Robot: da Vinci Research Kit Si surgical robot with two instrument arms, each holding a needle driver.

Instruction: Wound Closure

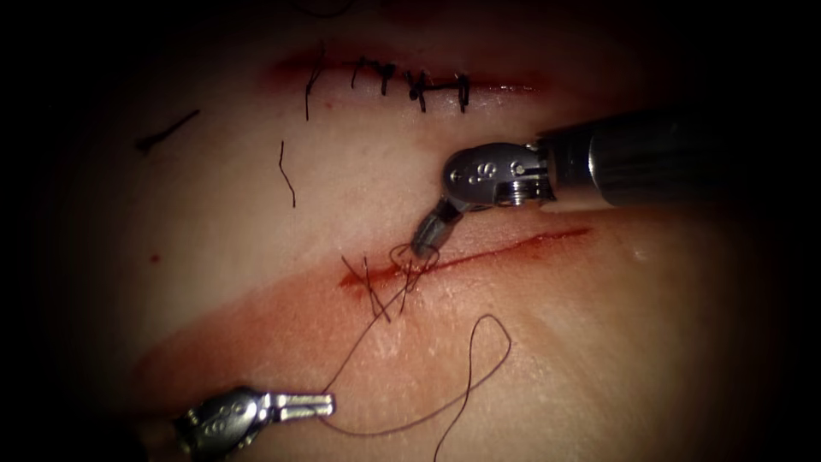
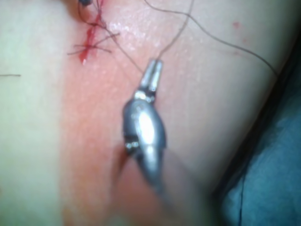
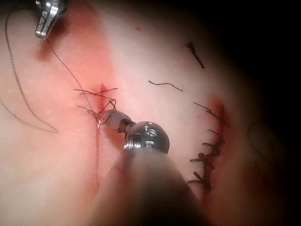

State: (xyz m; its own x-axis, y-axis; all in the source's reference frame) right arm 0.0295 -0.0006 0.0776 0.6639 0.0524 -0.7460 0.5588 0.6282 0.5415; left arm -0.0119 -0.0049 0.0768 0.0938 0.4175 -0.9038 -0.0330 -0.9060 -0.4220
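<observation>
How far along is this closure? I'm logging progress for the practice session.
Done: the upper cut is stitched shut, and the lower cut has stitches at its left end. In hand: the left tool is shut on the thread; the right tool sits at the knot. Left: the lower cut's right stretch lies open.

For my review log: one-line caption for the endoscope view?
Left end effector shut on the thread; right end effector at the knot on the open cut in the tissue.

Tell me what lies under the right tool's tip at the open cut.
Under the right tool lies the cut, with a small loop of thread and stitch ends crossing it. The tip covers what it grips there. The left tool holds the thread's long strand.
</observation>
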